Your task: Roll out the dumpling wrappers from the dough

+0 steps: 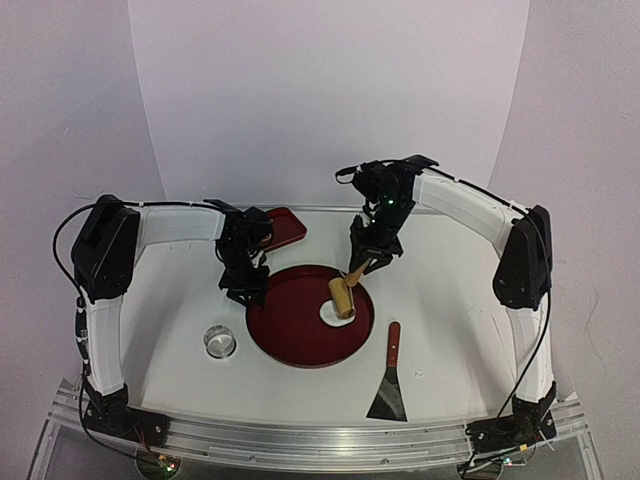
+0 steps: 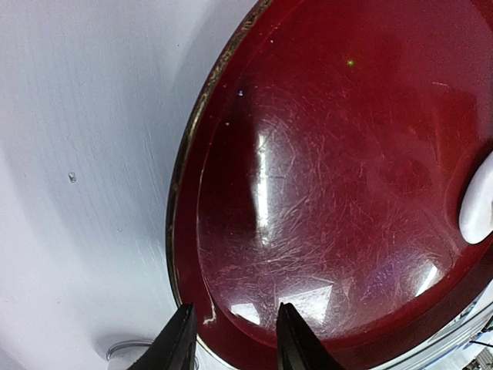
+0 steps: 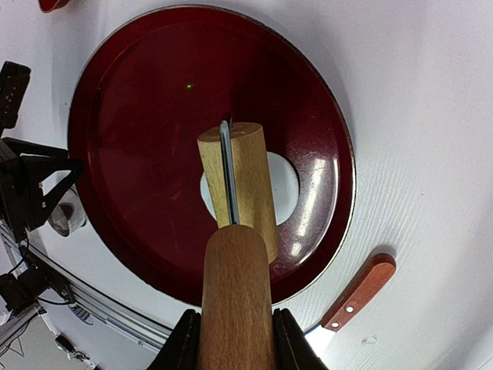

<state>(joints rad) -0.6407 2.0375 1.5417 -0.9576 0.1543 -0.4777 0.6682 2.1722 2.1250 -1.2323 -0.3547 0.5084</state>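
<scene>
Roller: wooden; handle clenched in the right gripper, barrel resting on the dough.
Round tray: red, mid-table; left gripper straddles its left rim, and I cannot tell whether it clamps it.
Dough: flat white patch on the tray's right half, under the roller.
Rolling: press evenly, use short strokes, stay inside the rim.
Back tray: behind, clear of the work.
Scraper: right of the tray, apart.
Ring cutter: left of the tray, near the left arm.

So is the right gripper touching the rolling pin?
Touching. In the right wrist view the right gripper clamps the rolling pin by its wooden handle, fingers pressed on both sides, no gap.
</scene>
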